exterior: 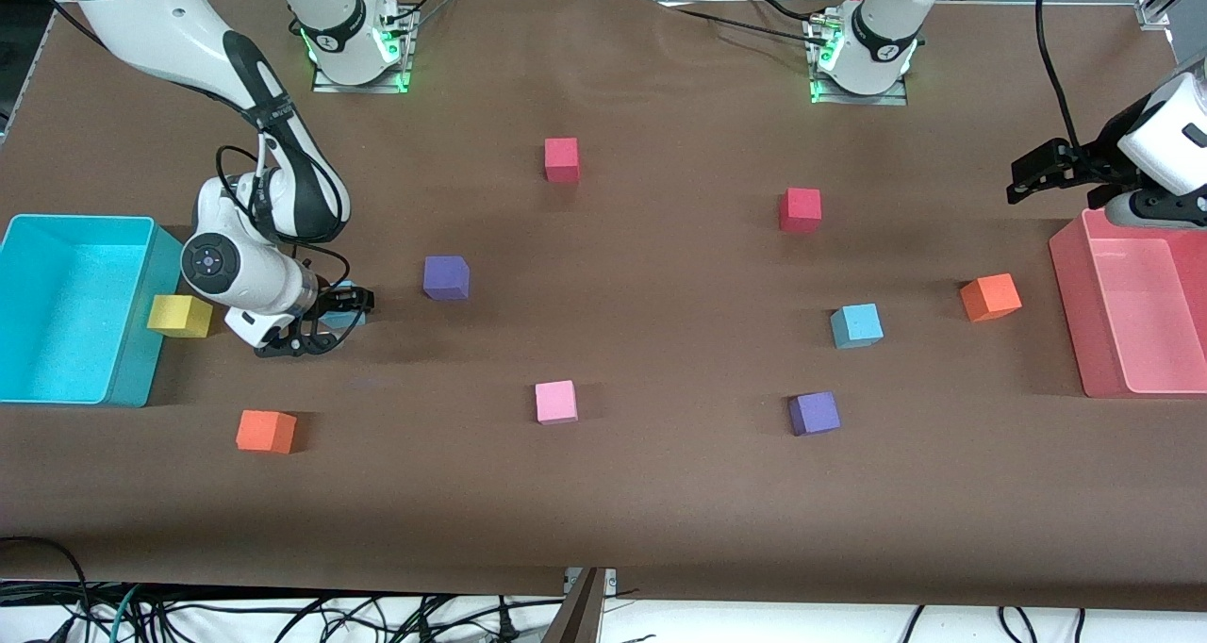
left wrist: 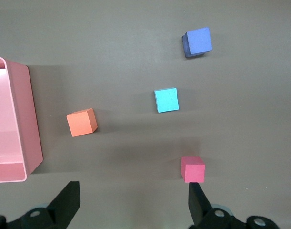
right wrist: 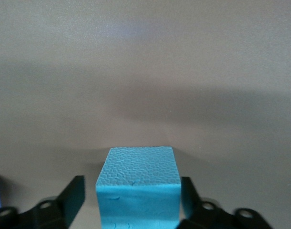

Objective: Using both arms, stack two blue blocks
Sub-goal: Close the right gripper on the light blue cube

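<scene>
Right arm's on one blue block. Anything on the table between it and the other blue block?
No. The right gripper straddles one blue block. Toward the other blue block, the pink cube sits nearer the camera than that line and a purple cube farther; neither is on it.

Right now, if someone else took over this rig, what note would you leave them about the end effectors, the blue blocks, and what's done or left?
Right end effector: down at the table beside the yellow block, near the cyan bin, fingers on either side of one blue block; a gap shows on one side, so no firm grip yet.
Left end effector: open, empty, waiting above the table beside the pink bin.
Second blue block: on the table toward the left arm's end, between an orange block and a purple block.
Done: first block reached.
Left: grip, lift, stack the two blue blocks.
</scene>
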`<state>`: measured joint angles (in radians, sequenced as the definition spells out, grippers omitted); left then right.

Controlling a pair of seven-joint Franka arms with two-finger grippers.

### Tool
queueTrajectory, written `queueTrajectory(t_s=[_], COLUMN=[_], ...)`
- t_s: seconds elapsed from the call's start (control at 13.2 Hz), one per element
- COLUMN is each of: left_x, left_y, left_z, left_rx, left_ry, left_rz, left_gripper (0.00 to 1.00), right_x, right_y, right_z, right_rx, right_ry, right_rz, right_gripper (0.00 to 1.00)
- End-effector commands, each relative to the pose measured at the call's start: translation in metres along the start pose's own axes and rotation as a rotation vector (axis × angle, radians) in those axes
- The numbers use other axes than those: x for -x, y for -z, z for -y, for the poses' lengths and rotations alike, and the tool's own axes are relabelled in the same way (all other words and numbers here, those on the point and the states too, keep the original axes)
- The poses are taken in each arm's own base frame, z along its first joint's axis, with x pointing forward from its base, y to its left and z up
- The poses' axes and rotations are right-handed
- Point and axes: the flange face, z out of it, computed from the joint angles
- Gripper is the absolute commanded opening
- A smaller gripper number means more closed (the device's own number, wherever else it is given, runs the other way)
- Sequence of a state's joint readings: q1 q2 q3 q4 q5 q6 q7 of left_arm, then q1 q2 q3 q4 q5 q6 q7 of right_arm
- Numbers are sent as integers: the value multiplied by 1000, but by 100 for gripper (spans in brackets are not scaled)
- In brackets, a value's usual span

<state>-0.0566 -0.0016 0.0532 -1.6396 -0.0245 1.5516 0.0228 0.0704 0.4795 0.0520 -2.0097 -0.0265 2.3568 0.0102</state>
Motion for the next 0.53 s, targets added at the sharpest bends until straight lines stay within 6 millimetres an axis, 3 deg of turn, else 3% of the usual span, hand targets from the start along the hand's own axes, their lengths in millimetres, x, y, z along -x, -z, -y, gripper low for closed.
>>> queueTrajectory(t_s=[0.0, 0.08, 0.23, 0.46], left_x=[-2, -2, -2, -2], left_y=[0, 0, 1, 1], left_z=[3, 3, 4, 4], left_rx=[22, 22, 22, 22], left_ry=[1, 1, 1, 0], left_rz=[-6, -8, -9, -9], left_gripper=[100, 100, 100, 100], right_x=[-1, -1, -7, -29], right_y=[3, 3, 24, 87], right_z=[2, 2, 9, 40], right_rx=[15, 15, 19, 32], right_ry=[8, 8, 15, 51], right_rz=[-7, -5, 18, 74], right_gripper=[0, 0, 0, 0])
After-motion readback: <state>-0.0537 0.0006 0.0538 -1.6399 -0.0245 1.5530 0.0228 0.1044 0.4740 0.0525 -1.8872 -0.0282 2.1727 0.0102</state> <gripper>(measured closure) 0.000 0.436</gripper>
